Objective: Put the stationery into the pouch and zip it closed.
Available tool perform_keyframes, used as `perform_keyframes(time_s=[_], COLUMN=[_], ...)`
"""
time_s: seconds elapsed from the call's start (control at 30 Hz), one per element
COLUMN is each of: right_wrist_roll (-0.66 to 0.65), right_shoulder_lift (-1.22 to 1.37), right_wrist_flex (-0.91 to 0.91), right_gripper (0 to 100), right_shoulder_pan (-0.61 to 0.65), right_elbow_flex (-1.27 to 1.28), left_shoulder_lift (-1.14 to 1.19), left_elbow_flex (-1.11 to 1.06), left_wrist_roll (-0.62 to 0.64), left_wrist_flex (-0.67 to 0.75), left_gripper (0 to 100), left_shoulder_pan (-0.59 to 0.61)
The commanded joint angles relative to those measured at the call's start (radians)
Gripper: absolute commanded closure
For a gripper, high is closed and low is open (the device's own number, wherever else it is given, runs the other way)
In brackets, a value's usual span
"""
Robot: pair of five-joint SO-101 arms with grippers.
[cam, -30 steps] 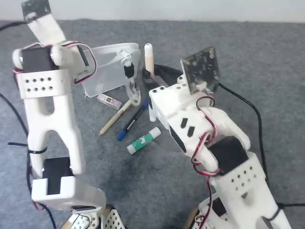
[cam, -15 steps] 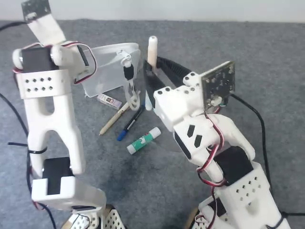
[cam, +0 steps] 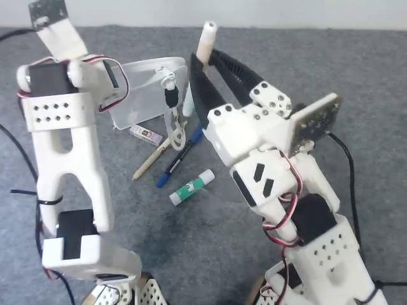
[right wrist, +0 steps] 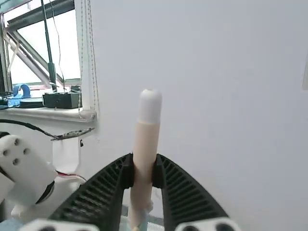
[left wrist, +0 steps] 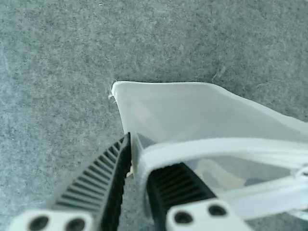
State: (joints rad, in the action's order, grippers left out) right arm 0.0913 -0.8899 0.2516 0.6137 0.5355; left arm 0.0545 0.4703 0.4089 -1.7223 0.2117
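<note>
Left gripper (left wrist: pixel 137 144): the black ribbed jaws are nearly closed, pinching the white zip edge of the pouch (left wrist: pixel 192 115) near one corner. In the high view this gripper (cam: pixel 170 95) sits at the pouch's (cam: pixel 147 86) open end. The pouch is translucent and lies on the grey mat (cam: pixel 331 82).

Right gripper (right wrist: pixel 143 166): the jaws are clamped on a pen (right wrist: pixel 147 130) with a beige barrel and a white cap. The capped end sticks out past the fingertips. In the high view the gripper (cam: pixel 202 60) holds the pen (cam: pixel 205 41) just beside the pouch's right end. It is raised off the mat, and the pen's lower end is well away from the edge pinched by the left gripper.

Loose stationery lies on the mat, outside the pouch, on its side toward the arm bases:
- small block (cam: pixel 145 134), just beside the pouch's lower edge
- beige pencil (cam: pixel 152 157), slanted, just past the block
- blue marker (cam: pixel 177 162), alongside the pencil; I cannot tell whether they touch
- glue stick (cam: pixel 192 186), white with a green label, farthest from the pouch and apart from the marker
</note>
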Motion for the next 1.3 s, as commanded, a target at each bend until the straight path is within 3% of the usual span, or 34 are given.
perform_keyframes(time_s=[0.0, 1.27], right_wrist_roll=[0.002, 0.008], right_shoulder_lift=[0.067, 0.437], right_wrist_flex=[-0.104, -0.657], right_gripper=[99.2, 99.2], right_shoulder_pan=[0.008, 0.050], right_elbow_flex=[-0.015, -0.009], left_shoulder_lift=[-0.008, -0.008], left_elbow_flex=[-0.008, -0.008], left_wrist_roll=[0.011, 0.011], left_wrist_flex=[-0.015, -0.015], left_gripper=[99, 99], left_shoulder_pan=[-0.006, -0.006])
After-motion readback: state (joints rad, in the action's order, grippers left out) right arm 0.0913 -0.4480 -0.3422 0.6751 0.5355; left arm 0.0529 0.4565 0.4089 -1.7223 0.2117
